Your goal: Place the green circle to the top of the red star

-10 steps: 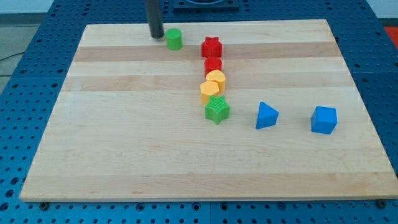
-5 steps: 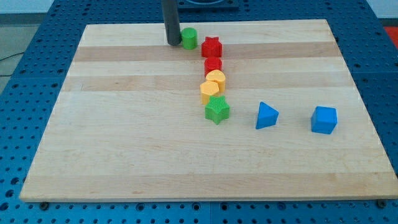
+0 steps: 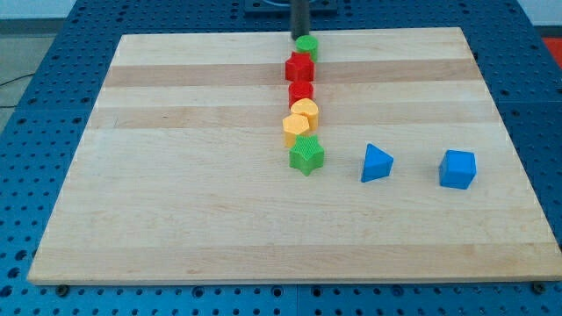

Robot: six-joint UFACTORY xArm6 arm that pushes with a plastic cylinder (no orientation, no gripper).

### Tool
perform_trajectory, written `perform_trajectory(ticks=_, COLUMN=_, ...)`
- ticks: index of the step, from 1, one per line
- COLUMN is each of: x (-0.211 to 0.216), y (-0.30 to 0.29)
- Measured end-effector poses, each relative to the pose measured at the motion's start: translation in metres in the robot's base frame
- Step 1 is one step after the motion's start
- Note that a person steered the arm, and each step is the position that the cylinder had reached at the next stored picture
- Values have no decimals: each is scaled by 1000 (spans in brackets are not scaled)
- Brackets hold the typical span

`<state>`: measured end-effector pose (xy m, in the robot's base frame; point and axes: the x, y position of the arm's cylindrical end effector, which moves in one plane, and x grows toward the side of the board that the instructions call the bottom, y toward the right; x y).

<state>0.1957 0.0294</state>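
The green circle (image 3: 306, 46) sits near the board's top edge, directly above the red star (image 3: 299, 67) and touching it or nearly so. My tip (image 3: 299, 35) is at the top edge of the board, just above and slightly left of the green circle, in contact with it or very close.
Below the red star a column runs down: a red block (image 3: 301, 90), two yellow blocks (image 3: 306, 112) (image 3: 295, 130), then a green star (image 3: 306, 154). A blue triangle (image 3: 377, 163) and a blue cube (image 3: 457, 168) lie to the right. The wooden board (image 3: 176, 175) rests on a blue perforated table.
My tip moved right and up along the top edge, pushing the green circle from left of the red star to directly above it.
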Motion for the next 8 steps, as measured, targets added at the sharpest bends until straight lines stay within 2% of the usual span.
perform_trajectory(ticks=2, x=27, y=-1)
perform_trajectory(ticks=3, x=40, y=-22)
perform_trajectory(ticks=8, x=38, y=-31)
